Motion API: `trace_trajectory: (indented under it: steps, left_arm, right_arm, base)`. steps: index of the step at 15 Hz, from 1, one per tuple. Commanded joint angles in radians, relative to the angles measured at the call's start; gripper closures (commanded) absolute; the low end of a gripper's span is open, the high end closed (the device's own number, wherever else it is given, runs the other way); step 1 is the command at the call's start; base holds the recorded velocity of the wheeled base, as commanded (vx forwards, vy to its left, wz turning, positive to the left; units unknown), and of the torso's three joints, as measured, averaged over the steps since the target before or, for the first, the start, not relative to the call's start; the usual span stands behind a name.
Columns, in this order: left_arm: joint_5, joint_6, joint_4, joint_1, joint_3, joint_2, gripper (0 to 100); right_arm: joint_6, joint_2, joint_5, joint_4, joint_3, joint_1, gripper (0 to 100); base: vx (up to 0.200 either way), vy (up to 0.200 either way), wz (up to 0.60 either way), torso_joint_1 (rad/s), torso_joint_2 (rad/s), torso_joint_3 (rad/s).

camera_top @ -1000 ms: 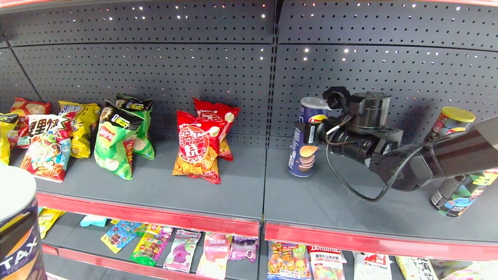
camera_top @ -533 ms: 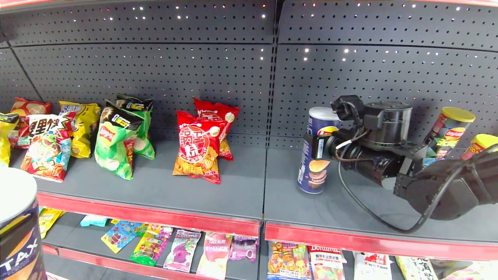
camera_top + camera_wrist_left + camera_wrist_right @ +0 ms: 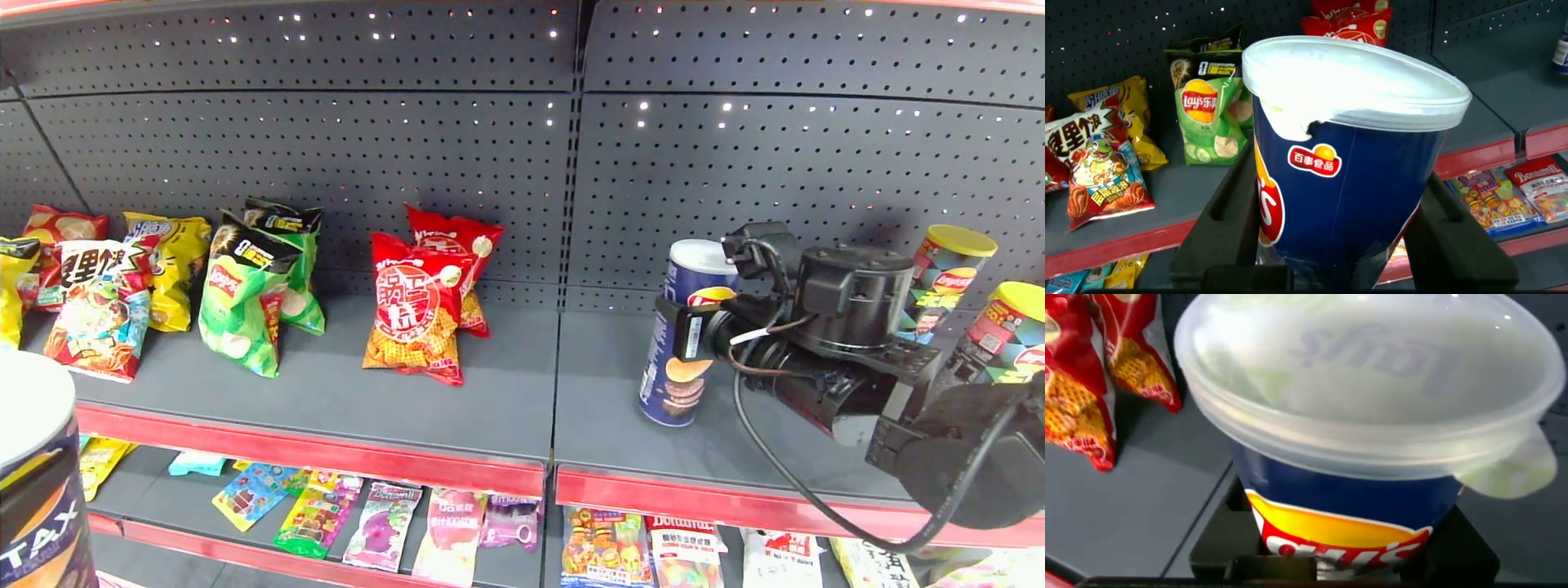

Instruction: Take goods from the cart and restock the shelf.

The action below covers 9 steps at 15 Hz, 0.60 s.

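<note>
While the right fingers point(image 3: 682, 336) are squeezed tight on the blue can point(image 3: 671, 390), the can stands straight up, with its long side going up and down. One finger is on each side of it, near its middle. So the white lid is above the fingers and the bottom is below them. That bottom is right down at the gray shelf point(image 3: 457, 400), toward the front. I cannot tell if it touches the board or hangs just over it (the picture from above does not show the gap).

This is what matters most for the next move. I think the can has to sit flat on the shelf first, and only then should the fingers let go. If they let go too early, a tall thin can like this could tip over.

The arm comes in from the robot's right side of the can, so the fingers would have to back away that way. Two yellow-lid cans point(image 3: 947, 261) stand behind the arm there, so care is needed. On the other side of the fingers, well apart, lean the red bags point(image 3: 416, 314).

The left fingers point(image 3: 1221, 216) are clamped on a second blue can point(image 3: 1347, 180), also upright, out in front of the shelf. The right arm is nearer, so I think its can goes first.
</note>
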State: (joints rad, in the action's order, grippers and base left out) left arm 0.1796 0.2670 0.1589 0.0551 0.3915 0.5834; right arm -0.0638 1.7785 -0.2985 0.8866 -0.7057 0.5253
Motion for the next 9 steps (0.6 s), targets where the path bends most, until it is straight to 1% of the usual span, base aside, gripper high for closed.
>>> trace_trajectory:
  steps: [1,4,7,9]
  left_arm:
    - [0.0,0.0,0.001,0.0,0.0,0.001,100]
    - [0.0,0.0,0.001,0.0,0.0,0.001,100]
    - [0.0,0.0,0.001,0.0,-0.002,-0.002,100]
    - [0.0,0.0,0.001,0.0,-0.006,0.0,100]
  right_arm:
    - [0.002,-0.025,-0.002,0.002,0.029,0.001,100]
    - [0.021,-0.03,-0.022,0.003,0.045,0.002,100]
    - [0.032,-0.054,-0.025,0.005,0.094,0.027,100]
    - [0.03,-0.047,-0.064,0.005,0.109,0.027,100]
  base:
    - [0.0,0.0,0.0,0.0,0.0,0.0]
    - [0.0,0.0,0.0,0.0,0.0,0.0]
    - [0.0,0.0,0.0,0.0,0.0,0.0]
    - [0.0,0.0,0.0,0.0,0.0,0.0]
